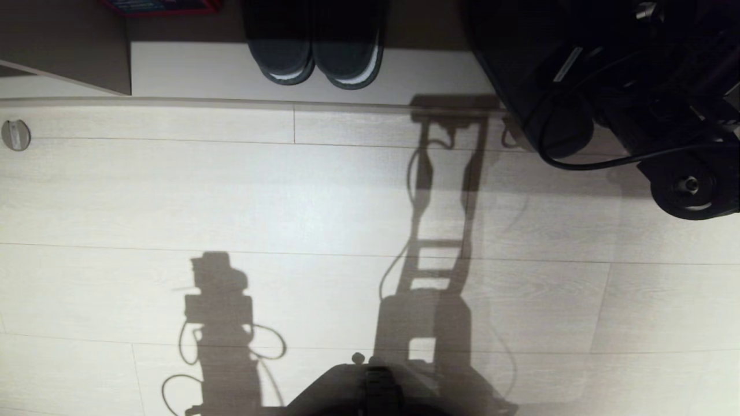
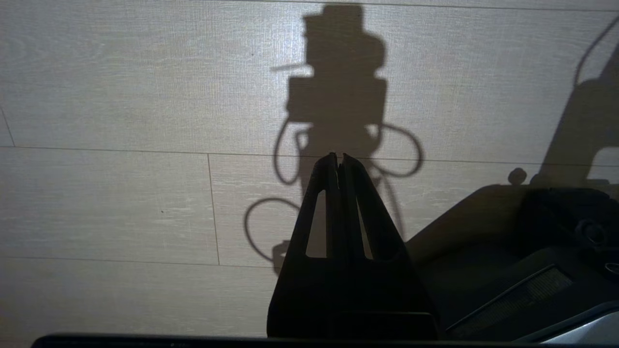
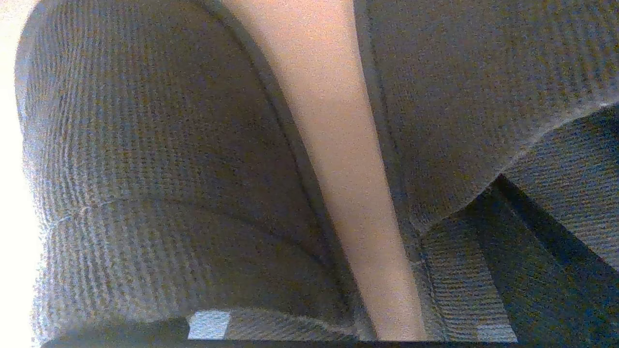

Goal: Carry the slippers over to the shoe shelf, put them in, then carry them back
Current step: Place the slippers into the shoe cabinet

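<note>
On our right tool, whose fingers stand wide apart and out of sight, the slippers (image 3: 145, 169) sit well above the shoe shelf (image 1: 191, 72) base board, left tool (image 2: 338, 162) pressed together, so letting them go remains.

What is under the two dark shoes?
The dark shoes stand on the shoe shelf, on its pale base board. Only their toes show. Their back halves are lost in the dark, so what lies under those cannot be seen.

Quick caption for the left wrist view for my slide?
Left gripper shut, parked above the pale plank floor, its shadow cast ahead.
</note>
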Tool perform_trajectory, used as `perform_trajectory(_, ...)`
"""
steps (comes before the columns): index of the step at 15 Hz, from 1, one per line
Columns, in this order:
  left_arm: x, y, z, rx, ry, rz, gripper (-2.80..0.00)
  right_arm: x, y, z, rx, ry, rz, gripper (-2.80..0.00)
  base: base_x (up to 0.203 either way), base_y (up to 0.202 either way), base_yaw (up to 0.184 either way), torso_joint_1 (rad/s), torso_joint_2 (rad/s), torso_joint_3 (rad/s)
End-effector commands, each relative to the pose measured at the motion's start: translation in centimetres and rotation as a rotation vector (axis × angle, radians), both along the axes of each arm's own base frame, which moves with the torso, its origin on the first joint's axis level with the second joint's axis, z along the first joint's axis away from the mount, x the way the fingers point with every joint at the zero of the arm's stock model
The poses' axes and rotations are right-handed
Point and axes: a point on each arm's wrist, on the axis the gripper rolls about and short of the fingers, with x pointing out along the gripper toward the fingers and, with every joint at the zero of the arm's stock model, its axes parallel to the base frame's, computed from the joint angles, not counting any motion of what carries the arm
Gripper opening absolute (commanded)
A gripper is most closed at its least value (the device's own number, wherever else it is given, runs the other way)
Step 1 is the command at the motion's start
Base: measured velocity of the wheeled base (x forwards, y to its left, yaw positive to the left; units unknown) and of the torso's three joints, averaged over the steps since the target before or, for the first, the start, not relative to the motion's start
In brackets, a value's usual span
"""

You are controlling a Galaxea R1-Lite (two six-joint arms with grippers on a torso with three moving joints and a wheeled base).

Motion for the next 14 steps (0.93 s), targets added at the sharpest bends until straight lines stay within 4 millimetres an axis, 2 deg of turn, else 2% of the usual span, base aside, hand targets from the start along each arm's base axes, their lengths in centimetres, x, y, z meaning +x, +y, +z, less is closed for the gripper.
perform_trajectory(1,0.0,0.0,0.0,0.000,0.000,0.002,-2.80,-0.6,-0.3,0.7,-0.014,-0.029,-0.024,0.00,0.000,0.000,0.000,0.000,0.00,0.000)
perform_trajectory(14,0.0,0.0,0.0,0.000,0.000,0.001,-2.80,-3.5,-1.0,2.5,-0.015,-0.078,-0.033,0.00,0.000,0.000,0.000,0.000,0.00,0.000)
